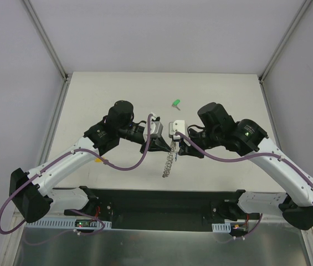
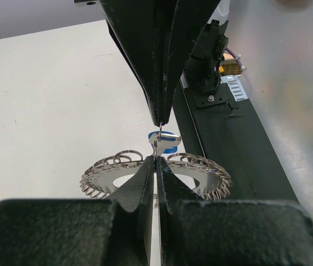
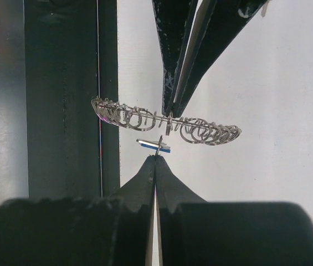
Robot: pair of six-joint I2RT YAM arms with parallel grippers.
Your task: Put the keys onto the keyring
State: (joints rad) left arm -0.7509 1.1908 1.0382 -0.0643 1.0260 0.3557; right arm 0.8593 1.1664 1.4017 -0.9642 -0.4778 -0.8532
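Silver wreath-like wire keyring (image 2: 103,176) being pinched by left gripper (image 2: 156,160), blue-headed silver key (image 3: 155,145) by right gripper (image 3: 156,157), just beside keyring. Risk: key being twisted loose on contact.

Seen from above, the two arms meet tip to tip over the middle of the table (image 1: 117,94). The left gripper (image 2: 156,162) comes in from 9 o'clock and the right gripper (image 3: 156,158) from 3 o'clock. The left one is clamped on the rim of the keyring (image 1: 168,165), which runs edge-on from the meeting point toward 6 o'clock. The right one pinches the held key (image 3: 155,145), just beside the ring's rim. A loose key (image 1: 176,103) lies on the table at 12 o'clock, well apart.
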